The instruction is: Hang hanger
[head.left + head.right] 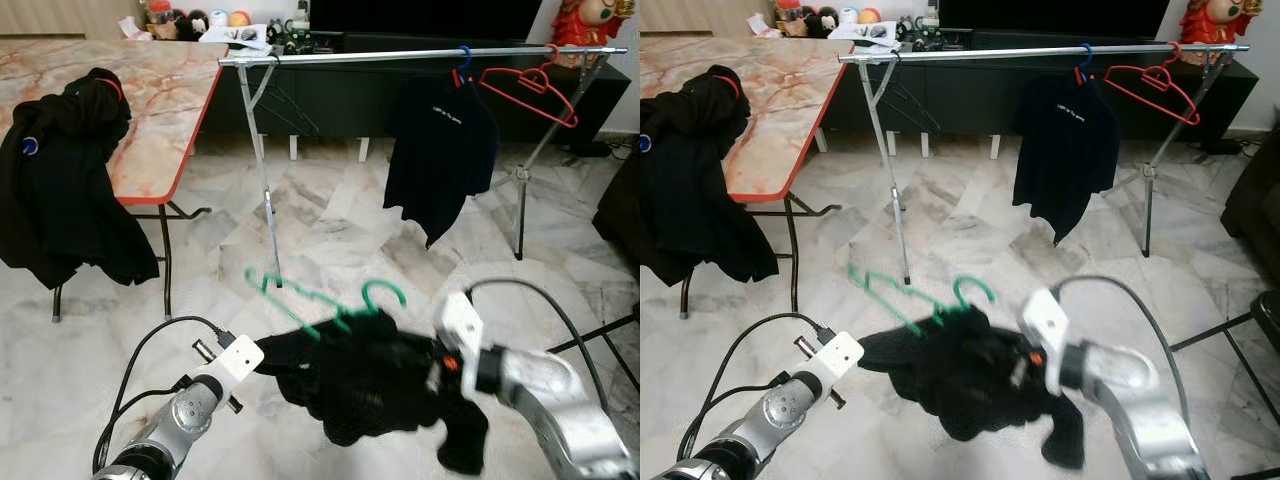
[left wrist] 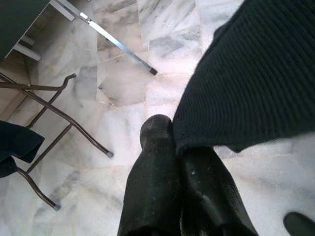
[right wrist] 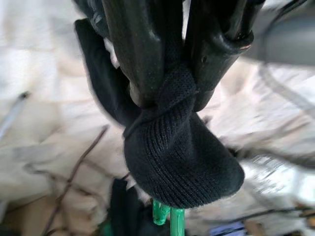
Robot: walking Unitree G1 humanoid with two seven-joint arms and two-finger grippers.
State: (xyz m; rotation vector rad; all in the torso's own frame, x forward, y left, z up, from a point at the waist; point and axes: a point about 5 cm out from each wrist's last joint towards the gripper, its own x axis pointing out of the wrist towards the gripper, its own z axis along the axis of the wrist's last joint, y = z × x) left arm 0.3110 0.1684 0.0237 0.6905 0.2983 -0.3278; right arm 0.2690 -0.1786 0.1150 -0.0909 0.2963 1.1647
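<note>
Both grippers hold a black knit garment [image 1: 365,385] low over the marble floor [image 1: 330,240]. Right gripper [image 3: 170,93] has its fingers clamped on a bunched fold of the knit, and the green hanger [image 1: 330,305] sticks out of the cloth just beside it. Left gripper [image 2: 179,157] has its fingers together, pinching the garment's edge on the other side. Well beyond them stands the clothes rail [image 1: 420,55], carrying a dark shirt [image 1: 440,150] and a red hanger [image 1: 530,85]. Another dark garment [image 1: 70,180] drapes over the table [image 1: 150,100].
</note>
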